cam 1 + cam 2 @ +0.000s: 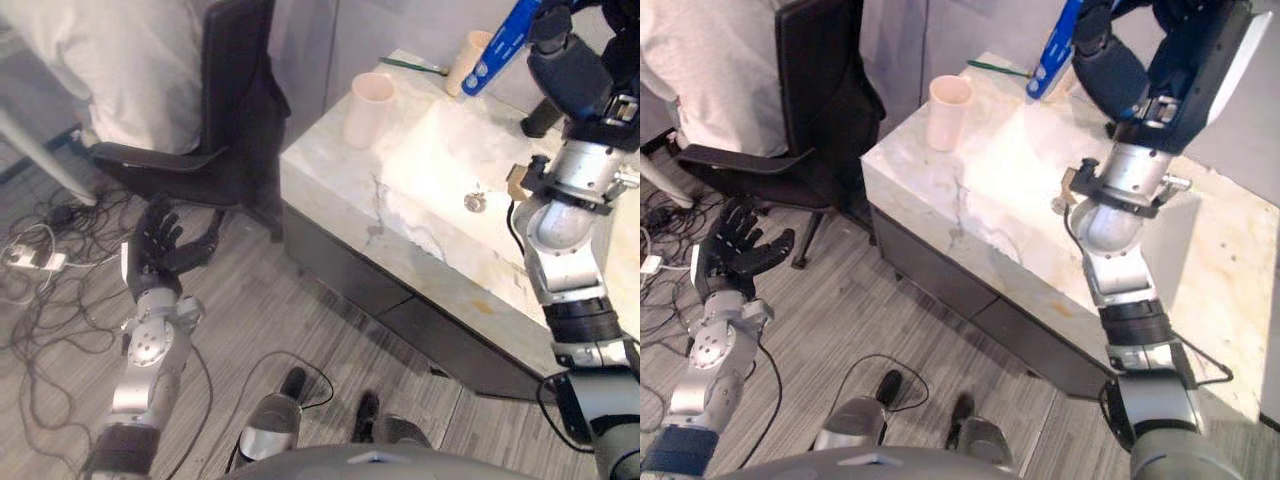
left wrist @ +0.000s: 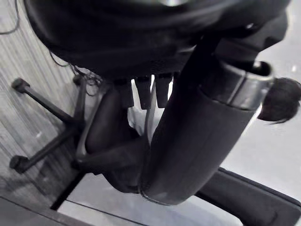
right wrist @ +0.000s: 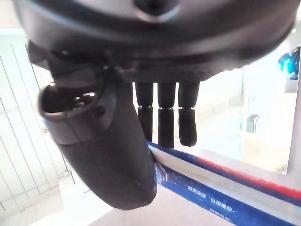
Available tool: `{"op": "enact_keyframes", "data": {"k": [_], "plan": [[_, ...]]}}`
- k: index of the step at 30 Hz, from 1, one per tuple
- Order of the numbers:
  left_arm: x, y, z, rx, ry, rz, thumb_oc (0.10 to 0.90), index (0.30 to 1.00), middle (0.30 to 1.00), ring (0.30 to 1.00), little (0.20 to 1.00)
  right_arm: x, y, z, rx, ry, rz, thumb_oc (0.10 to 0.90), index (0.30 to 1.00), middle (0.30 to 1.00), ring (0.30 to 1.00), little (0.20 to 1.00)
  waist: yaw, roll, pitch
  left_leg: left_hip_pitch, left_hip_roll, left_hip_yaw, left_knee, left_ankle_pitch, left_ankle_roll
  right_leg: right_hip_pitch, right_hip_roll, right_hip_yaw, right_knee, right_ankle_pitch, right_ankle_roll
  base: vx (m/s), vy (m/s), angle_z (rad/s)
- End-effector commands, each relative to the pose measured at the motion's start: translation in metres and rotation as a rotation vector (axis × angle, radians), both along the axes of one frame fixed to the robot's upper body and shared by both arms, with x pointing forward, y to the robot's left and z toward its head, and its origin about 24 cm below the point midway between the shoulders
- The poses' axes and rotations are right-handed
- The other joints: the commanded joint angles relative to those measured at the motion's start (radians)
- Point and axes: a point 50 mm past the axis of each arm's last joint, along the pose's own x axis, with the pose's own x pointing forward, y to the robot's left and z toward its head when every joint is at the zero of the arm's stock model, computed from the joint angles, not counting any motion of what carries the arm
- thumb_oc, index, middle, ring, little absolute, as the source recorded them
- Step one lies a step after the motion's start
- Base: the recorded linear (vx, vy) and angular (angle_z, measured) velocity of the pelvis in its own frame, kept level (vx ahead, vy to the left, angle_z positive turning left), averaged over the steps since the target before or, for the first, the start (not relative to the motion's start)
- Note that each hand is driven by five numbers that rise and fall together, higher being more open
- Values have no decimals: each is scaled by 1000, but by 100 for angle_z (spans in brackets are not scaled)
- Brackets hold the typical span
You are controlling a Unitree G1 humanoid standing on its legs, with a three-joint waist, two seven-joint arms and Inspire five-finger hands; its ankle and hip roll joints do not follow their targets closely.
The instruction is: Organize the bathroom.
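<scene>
One blue toothpaste tube (image 1: 500, 48), pinched by the right robot hand (image 1: 565, 60), slants down toward the cup (image 1: 466, 62).

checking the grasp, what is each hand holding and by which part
The right hand grips a blue toothpaste tube by one end, the other pointing toward the beige cup. The left hand holds nothing.

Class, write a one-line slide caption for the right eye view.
Right hand lifts a blue toothpaste tube above the marble counter; pink cup stands near.
</scene>
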Motion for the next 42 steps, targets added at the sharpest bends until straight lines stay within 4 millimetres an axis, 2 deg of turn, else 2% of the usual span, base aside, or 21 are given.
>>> {"op": "enact_keyframes", "data": {"k": [1, 5, 9, 14, 22, 32, 42], "plan": [[3, -9, 20, 84, -128, -105, 800, 900, 900, 900, 900, -6, -22, 53, 11, -172, -13, 400, 300, 300, 300, 300, -28, -33, -136, 135, -106, 80, -1, -172, -20, -57, 2, 61, 4, 83, 64, 173, -101, 81], [-2, -5, 14, 82, -113, -123, 800, 900, 900, 900, 900, -4, -33, 54, 13, -141, -23, 400, 300, 300, 300, 300, -24, -44, -142, 134, -116, 58, 6, -174, -17, -37, 5, 58, -16, 88, 52, 182, -128, 76], [-8, -7, 3, 58, -78, -149, 800, 900, 900, 900, 900, 3, -33, 50, 6, -74, 22, 400, 300, 300, 300, 300, -12, -44, -160, 138, -89, 107, 25, -190, -33, 46, 18, 17, -65, 55, 31, 223, -110, 45], [-8, -13, 1, 45, -71, -183, 800, 900, 900, 900, 900, 1, -23, 49, -44, -70, 61, 400, 300, 300, 300, 300, -5, -51, -164, 118, -72, 139, 56, -197, -44, 84, 22, 2, -70, 23, 15, 121, -80, 31], [-9, -21, -1, 56, -64, -207, 800, 900, 900, 900, 900, -3, -6, 45, -82, -59, 130, 400, 300, 300, 300, 300, -2, -61, -157, 89, -69, 145, 110, -210, -56, 113, 31, -6, -68, -7, -2, 75, -68, 17], [-10, -21, -3, 58, -51, -191, 800, 900, 900, 900, 900, -13, 7, 30, -94, -65, 141, 400, 300, 300, 300, 300, -25, -55, -153, 72, -71, 156, 140, -203, -61, 121, 43, 7, -70, -15, -9, 34, -29, -2], [-8, -23, -3, 63, -47, -199, 800, 900, 900, 900, 900, -16, 4, 18, -87, -36, 132, 400, 300, 300, 300, 300, -49, -49, -152, 61, -79, 166, 171, -206, -59, 119, 51, 36, -60, -21, -10, 23, -13, -8]]}}
